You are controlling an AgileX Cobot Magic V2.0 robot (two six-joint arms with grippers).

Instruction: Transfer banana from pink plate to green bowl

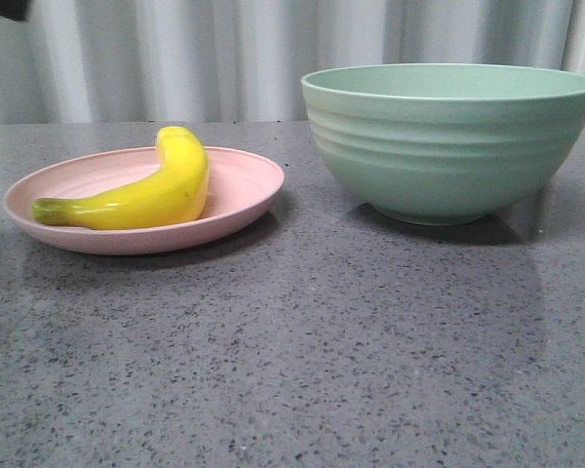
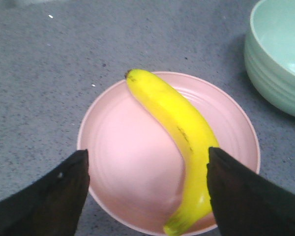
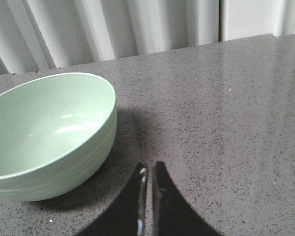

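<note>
The yellow banana (image 1: 154, 191) lies on the pink plate (image 1: 244, 185) at the left of the table, stem end to the left. The mint-green bowl (image 1: 448, 141) stands to the right of it, empty. In the left wrist view my left gripper (image 2: 147, 156) is open above the plate (image 2: 128, 162), its black fingers (image 2: 64, 191) wide apart, the banana (image 2: 179, 128) running close to the right finger without touching. My right gripper (image 3: 149, 167) is shut and empty over the bare table beside the bowl (image 3: 49, 128). Only a dark corner of the left gripper shows in the front view, at the top left.
The grey speckled tabletop (image 1: 302, 351) stretches in front of the plate and bowl. A white pleated curtain (image 1: 224, 54) hangs behind the table's back edge.
</note>
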